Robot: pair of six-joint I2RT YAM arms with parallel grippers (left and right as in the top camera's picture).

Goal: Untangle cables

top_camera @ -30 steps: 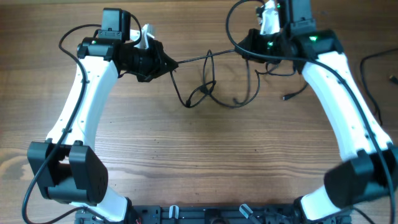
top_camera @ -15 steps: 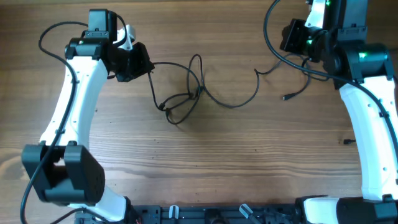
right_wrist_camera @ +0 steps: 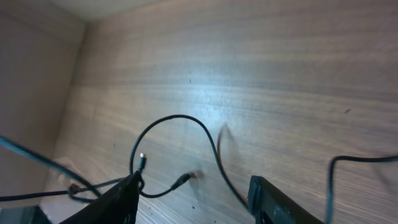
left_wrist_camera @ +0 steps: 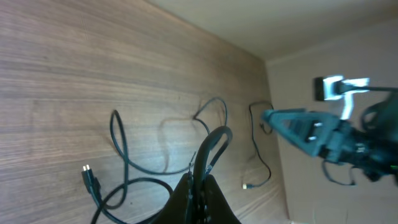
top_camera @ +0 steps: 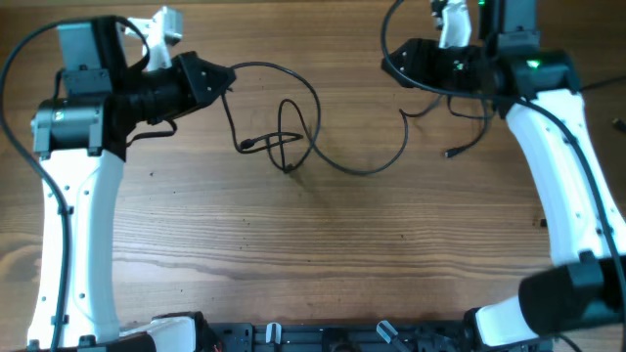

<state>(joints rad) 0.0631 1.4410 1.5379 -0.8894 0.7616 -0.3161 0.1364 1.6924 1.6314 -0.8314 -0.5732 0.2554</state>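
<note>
Thin black cables point(top_camera: 286, 147) lie in a loose tangle left of the table's middle, and one strand point(top_camera: 367, 168) curves right toward my right arm. My left gripper point(top_camera: 217, 78) is left of the middle, shut on a strand that arcs over to the tangle. In the left wrist view the cable point(left_wrist_camera: 214, 140) runs up out of the shut gripper point(left_wrist_camera: 202, 186), and a plug end point(left_wrist_camera: 87, 174) lies to the left. My right gripper point(top_camera: 393, 65) hovers just right of the middle, open. Its wrist view shows the gripper point(right_wrist_camera: 196, 202) wide apart above a cable loop point(right_wrist_camera: 180, 118) and a plug point(right_wrist_camera: 183, 181).
A cable end with a small plug lies under my right arm. Another black wire point(top_camera: 592, 88) comes in at the right edge. The arms' base rail point(top_camera: 323, 337) runs along the near edge.
My right gripper has let go of the cable and opened, swinging right and then back left. My left arm has pulled left with its strand, dragging the tangle leftward.
</note>
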